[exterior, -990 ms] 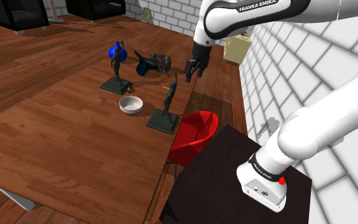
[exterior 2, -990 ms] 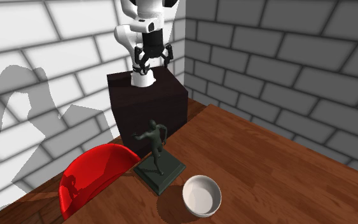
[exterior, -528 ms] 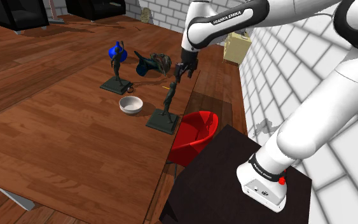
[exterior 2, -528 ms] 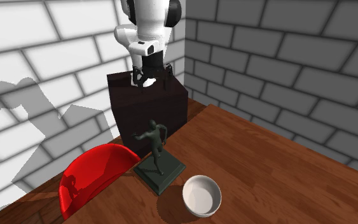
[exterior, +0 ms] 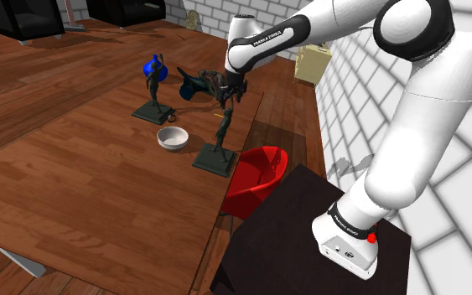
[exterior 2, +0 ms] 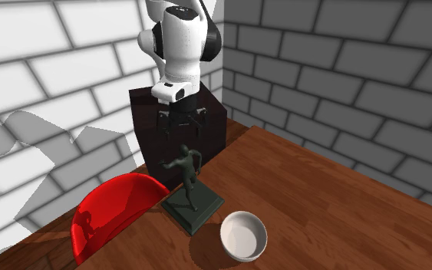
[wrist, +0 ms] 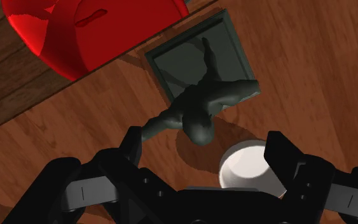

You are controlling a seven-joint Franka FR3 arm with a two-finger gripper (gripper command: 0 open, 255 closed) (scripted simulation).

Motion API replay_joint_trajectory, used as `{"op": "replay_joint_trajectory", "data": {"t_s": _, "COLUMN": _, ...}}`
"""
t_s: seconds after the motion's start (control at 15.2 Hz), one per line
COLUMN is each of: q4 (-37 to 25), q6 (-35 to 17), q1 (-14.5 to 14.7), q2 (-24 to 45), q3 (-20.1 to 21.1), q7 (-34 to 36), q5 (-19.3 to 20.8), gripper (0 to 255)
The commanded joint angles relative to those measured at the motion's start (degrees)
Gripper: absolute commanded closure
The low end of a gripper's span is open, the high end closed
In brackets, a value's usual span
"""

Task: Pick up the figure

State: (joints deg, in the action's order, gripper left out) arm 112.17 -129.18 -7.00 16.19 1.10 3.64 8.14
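Hand [wrist: 206, 145] over figure [wrist: 199, 105], on bench [wrist: 323, 76].
Hand: spread wide, holding nothing. Figure: dark, upright on its square base, directly beneath the hand, head between the fingers, unclasped. White bowl [wrist: 244, 167]: under one finger, beside the figure. Red chair [wrist: 75, 38]: beyond the base, past the bench edge.

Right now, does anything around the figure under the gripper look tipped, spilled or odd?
Nothing stands out. The dark figure stands upright on its square base, the white bowl sits upright and empty beside it, and the gripper hangs above with fingers open.
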Motion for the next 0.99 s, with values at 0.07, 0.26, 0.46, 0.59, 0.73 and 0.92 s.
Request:
{"op": "replay_joint_trajectory", "data": {"t_s": 0.07, "q4": -1.0, "q6": -1.4, "q1": 0.0, "q2": 2.2, "q3": -0.3, "q7": 0.5, "q5": 0.5, "gripper": 0}}
{"op": "replay_joint_trajectory", "data": {"t_s": 0.26, "q4": -0.4, "q6": -3.3, "q1": 0.0, "q2": 3.6, "q3": -0.4, "q7": 0.8, "q5": 0.8, "gripper": 0}}
{"op": "replay_joint_trajectory", "data": {"t_s": 0.46, "q4": 0.0, "q6": -4.9, "q1": 0.0, "q2": 4.8, "q3": -0.5, "q7": 1.1, "q5": 1.0, "gripper": 0}}
{"op": "replay_joint_trajectory", "data": {"t_s": 0.59, "q4": 0.0, "q6": -4.7, "q1": 0.0, "q2": 4.6, "q3": -0.5, "q7": 1.0, "q5": 1.0, "gripper": 255}}
{"op": "replay_joint_trajectory", "data": {"t_s": 0.73, "q4": 0.0, "q6": -4.8, "q1": 0.0, "q2": 4.6, "q3": -0.5, "q7": 1.0, "q5": 1.0, "gripper": 255}}
{"op": "replay_joint_trajectory", "data": {"t_s": 0.92, "q4": 0.0, "q6": -4.8, "q1": 0.0, "q2": 4.6, "q3": -0.5, "q7": 1.0, "q5": 1.0, "gripper": 255}}
